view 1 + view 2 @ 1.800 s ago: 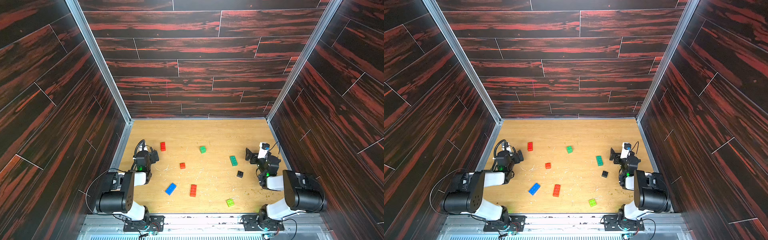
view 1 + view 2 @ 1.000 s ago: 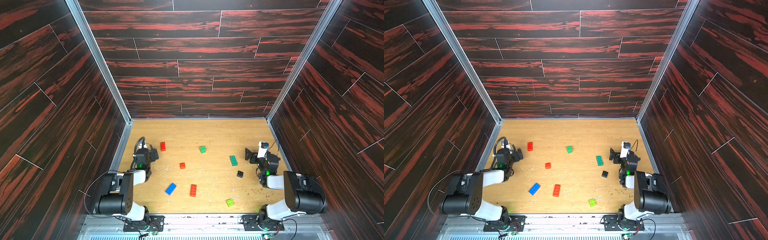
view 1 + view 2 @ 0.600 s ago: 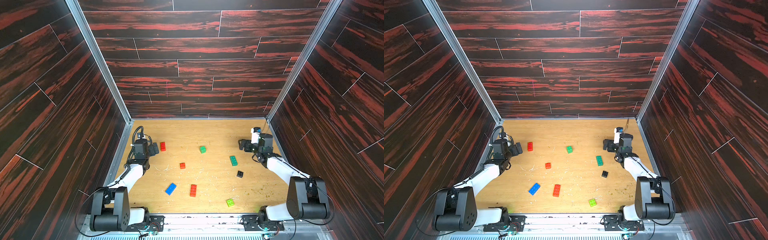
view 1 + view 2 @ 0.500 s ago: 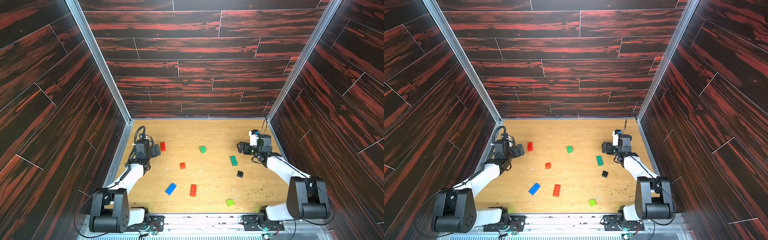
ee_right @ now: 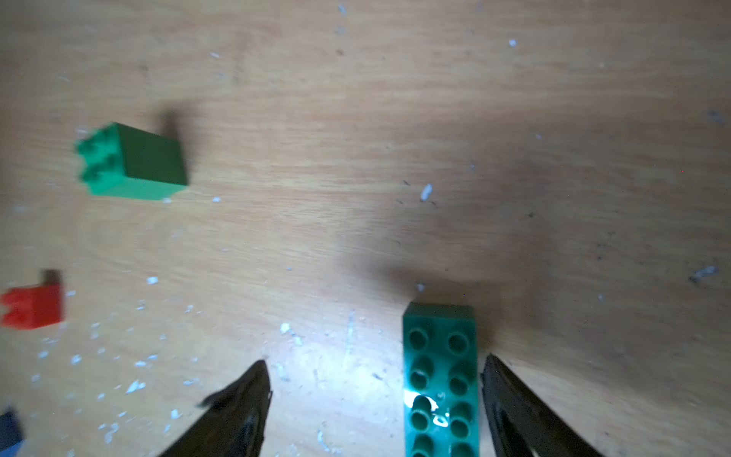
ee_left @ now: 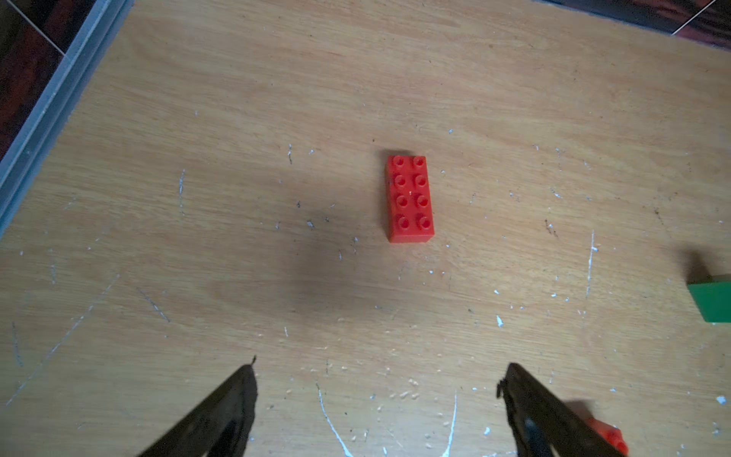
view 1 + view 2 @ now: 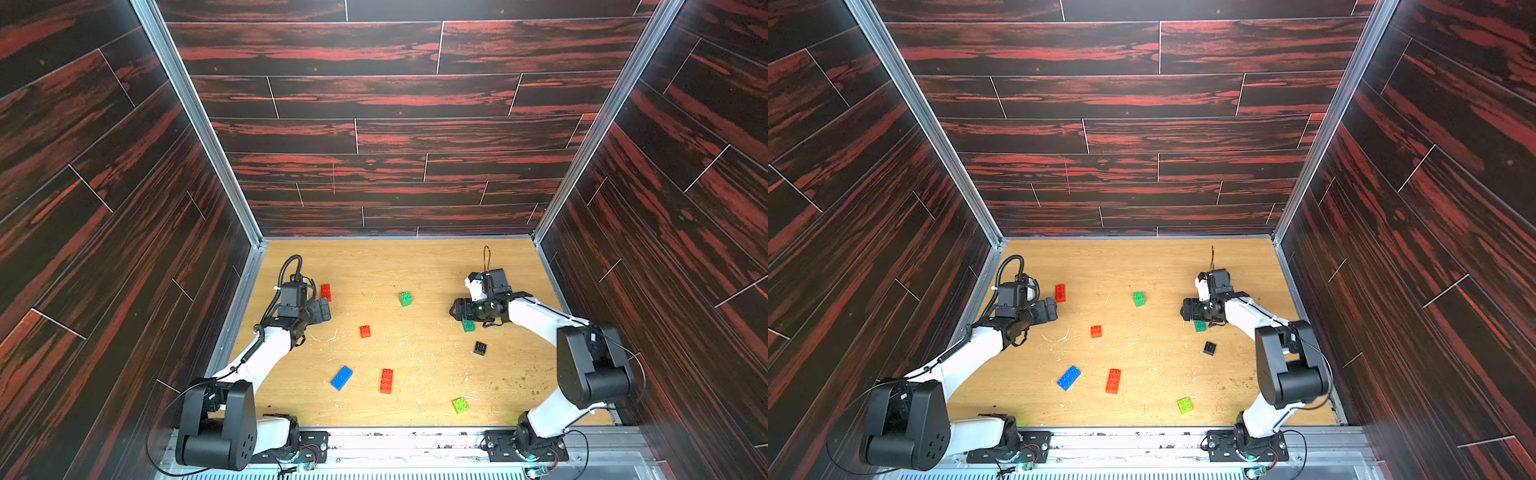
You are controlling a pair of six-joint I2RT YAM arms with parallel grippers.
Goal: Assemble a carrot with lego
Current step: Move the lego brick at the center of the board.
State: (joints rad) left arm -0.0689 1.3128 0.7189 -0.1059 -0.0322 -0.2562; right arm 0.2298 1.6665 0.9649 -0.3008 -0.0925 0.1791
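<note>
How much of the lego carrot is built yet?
Nothing is joined yet: bricks like the blue oblong plastic brick lie alone on the wooden table. In hand: the right end effector is open around the teal-green oblong plastic brick; the left end effector hovers open near a red oblong plastic brick. All the stacking is left.

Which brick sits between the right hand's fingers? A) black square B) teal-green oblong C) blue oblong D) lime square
B: in the right wrist view the teal-green oblong brick lies on the table between the fingers of the open right hand, close beside one finger and not clamped.
</note>
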